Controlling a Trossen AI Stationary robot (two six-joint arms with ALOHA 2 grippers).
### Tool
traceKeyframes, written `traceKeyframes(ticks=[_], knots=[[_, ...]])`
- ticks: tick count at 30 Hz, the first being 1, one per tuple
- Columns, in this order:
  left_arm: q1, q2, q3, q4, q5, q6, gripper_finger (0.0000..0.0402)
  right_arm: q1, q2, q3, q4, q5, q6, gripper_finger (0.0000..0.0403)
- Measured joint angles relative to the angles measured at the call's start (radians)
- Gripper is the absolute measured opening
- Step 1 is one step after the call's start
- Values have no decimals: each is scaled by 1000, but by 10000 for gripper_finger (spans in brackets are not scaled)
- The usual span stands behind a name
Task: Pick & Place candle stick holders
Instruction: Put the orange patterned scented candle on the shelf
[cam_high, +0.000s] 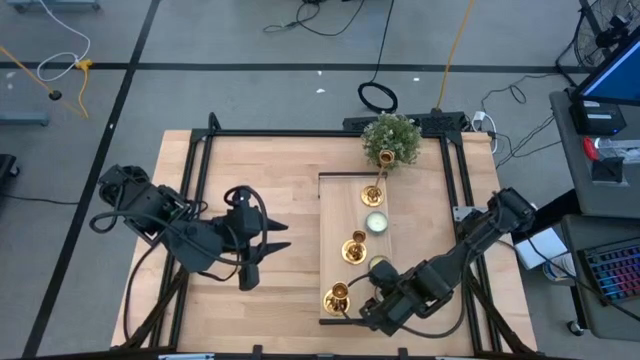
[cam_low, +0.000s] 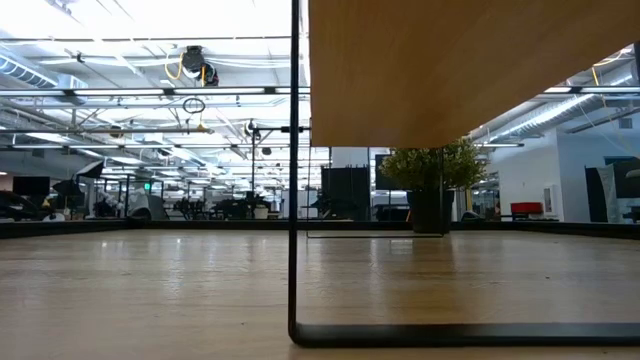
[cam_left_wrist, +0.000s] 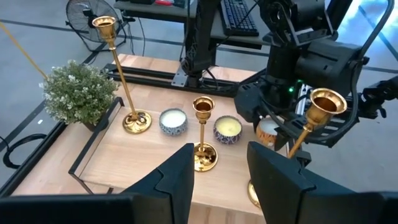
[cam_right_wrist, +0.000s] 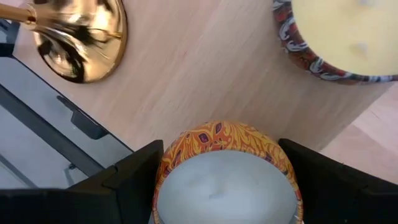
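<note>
Three gold candle stick holders stand by their round bases on a raised wooden board (cam_high: 340, 215): a tall one (cam_high: 372, 195) (cam_left_wrist: 115, 74) near the plant, a middle one (cam_high: 352, 250) (cam_left_wrist: 204, 134), and a near one (cam_high: 337, 297) (cam_left_wrist: 314, 118). My right gripper (cam_high: 372, 300) (cam_right_wrist: 221, 155) is over the board's near end beside the near holder, shut on an orange patterned candle tin (cam_right_wrist: 227, 174). My left gripper (cam_high: 250, 272) (cam_left_wrist: 221, 180) is open and empty over the table left of the board. My right gripper pinches the orange patterned candle tin by its round side wall (cam_right_wrist: 168, 162) between the two fingers, one on each side, coming from above and pointing down. The tin sits top up. I cannot tell whether it rests on the board or is lifted.
A green potted plant (cam_high: 390, 140) stands at the board's far end. Two low candle tins (cam_left_wrist: 173, 121) (cam_left_wrist: 227, 129) sit on the board between the holders. The board stands on a thin black frame (cam_low: 295, 200). Bare table lies left of the board.
</note>
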Motion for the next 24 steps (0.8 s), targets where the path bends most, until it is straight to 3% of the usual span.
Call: traceKeyframes(ticks=[24], knots=[[-10, 0, 0, -3, 11, -7, 152, -4, -22, 0, 21, 41, -24, 324]])
